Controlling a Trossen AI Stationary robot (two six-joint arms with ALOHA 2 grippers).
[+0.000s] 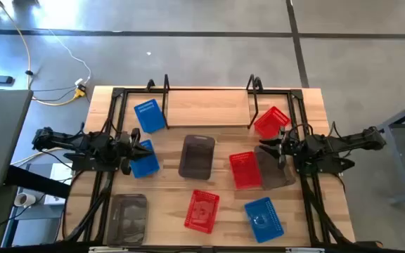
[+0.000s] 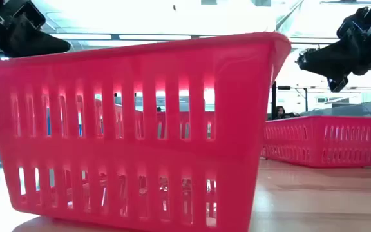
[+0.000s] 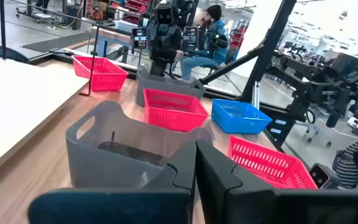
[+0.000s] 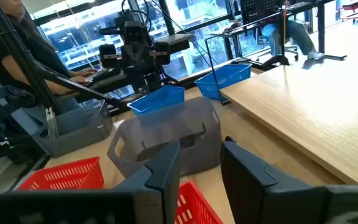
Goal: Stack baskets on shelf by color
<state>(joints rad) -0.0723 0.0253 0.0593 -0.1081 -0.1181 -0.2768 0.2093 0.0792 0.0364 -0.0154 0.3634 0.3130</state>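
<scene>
Nine baskets lie scattered on the table, none stacked. The shelf (image 1: 206,109) stands at the far edge, flanked by a blue basket (image 1: 149,116) and a red basket (image 1: 271,121). My left gripper (image 1: 129,150) is shut, raised over the left rim of another blue basket (image 1: 145,160). It faces the middle grey basket (image 1: 197,156) (image 3: 114,146). My right gripper (image 1: 276,147) (image 4: 197,165) is open and raised over the seam between a red basket (image 1: 245,170) (image 4: 197,202) and a grey basket (image 1: 276,169).
Near the table's front edge sit a grey basket (image 1: 127,218), a red basket (image 1: 202,211) (image 2: 140,129) and a blue basket (image 1: 264,218). The shelf's black rod uprights (image 1: 255,91) rise at both ends of the plank. People sit at desks beyond the table (image 3: 213,25).
</scene>
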